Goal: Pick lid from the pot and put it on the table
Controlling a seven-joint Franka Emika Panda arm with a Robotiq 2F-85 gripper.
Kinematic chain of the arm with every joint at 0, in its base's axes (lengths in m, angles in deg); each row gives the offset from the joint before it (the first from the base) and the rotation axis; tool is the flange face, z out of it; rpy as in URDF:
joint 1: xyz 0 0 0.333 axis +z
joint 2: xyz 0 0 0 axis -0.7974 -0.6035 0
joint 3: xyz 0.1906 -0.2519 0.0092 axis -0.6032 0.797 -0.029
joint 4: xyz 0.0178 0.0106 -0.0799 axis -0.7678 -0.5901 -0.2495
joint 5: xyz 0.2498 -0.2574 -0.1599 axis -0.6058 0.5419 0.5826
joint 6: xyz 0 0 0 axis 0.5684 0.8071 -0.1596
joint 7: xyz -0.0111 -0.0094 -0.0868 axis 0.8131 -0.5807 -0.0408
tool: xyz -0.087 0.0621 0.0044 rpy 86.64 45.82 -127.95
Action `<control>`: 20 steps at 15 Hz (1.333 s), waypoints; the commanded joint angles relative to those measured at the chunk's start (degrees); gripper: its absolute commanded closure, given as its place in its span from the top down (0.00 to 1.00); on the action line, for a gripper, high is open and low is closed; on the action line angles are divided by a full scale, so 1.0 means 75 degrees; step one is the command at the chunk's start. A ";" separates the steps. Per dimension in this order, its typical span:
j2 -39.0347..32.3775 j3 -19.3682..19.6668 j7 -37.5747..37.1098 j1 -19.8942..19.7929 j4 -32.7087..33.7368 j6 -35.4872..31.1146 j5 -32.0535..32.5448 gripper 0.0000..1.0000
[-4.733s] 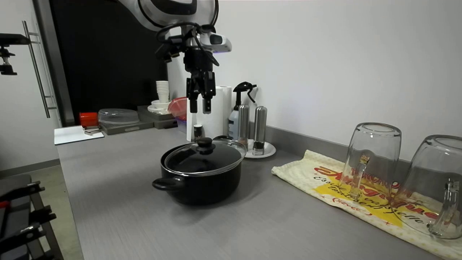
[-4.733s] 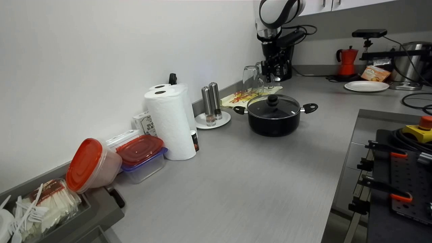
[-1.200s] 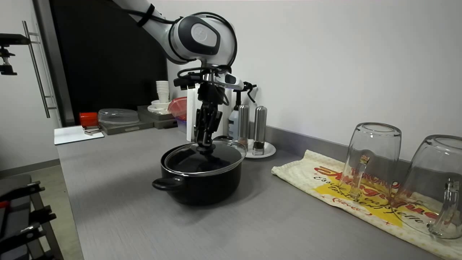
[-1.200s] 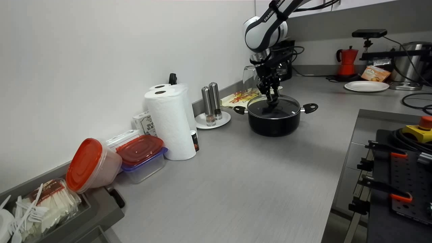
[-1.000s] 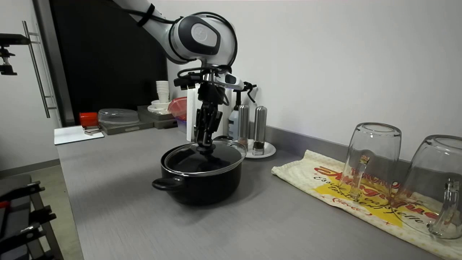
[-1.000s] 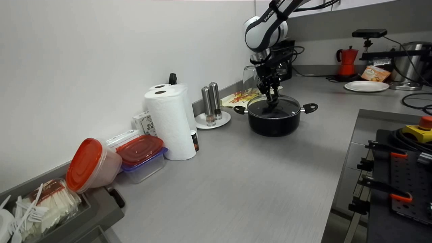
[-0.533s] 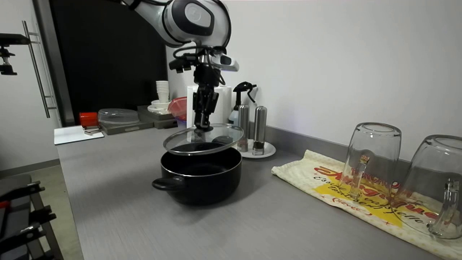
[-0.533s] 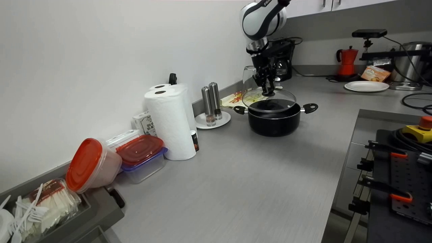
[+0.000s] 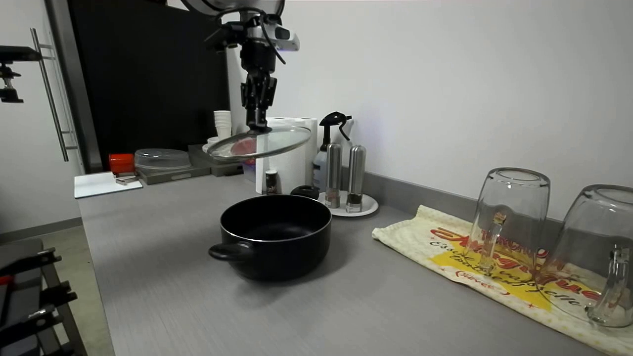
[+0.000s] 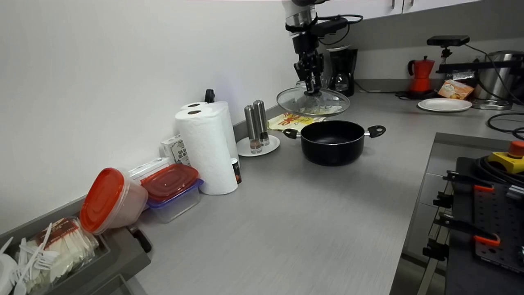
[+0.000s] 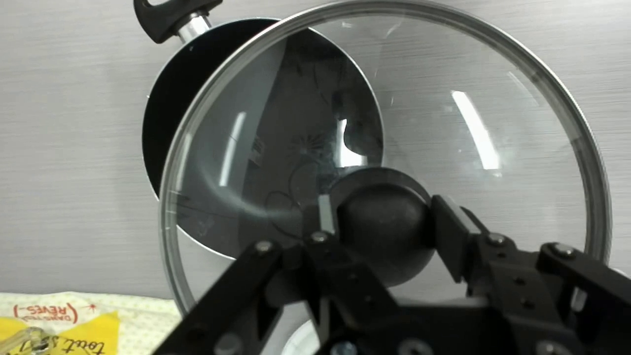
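On one table [image 9: 376,306], one two-handled pot [image 10: 332,151], higher up, two fingers [image 11: 451,239] pinching one lid [image 10: 313,105] by its knob [image 11: 384,222]

There is one black pot [image 9: 277,259], one glass lid [image 9: 263,142], two glass mugs [image 9: 509,215] and two silver grinders [image 9: 356,170].

From opposite sides, 2 exterior views share the pot [image 9: 278,254]; the wrist view looks closely down.

below the black tool [image 9: 257,124] hangs the round clear glass lid [image 9: 267,143], above the wide black pot [image 9: 278,249] on the flat grey worktop [image 9: 188,301]; in an exterior view, a cream printed cloth [image 9: 445,247] lies right of both.
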 commanded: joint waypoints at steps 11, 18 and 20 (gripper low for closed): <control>-0.0928 -0.1126 0.0153 0.1713 -0.0462 -0.0265 0.0760 0.25; -0.2125 -0.0925 -0.0145 0.1853 -0.0754 -0.0768 0.1020 0.25; -0.2257 -0.0912 -0.0294 0.1775 -0.0673 -0.0946 0.0752 0.25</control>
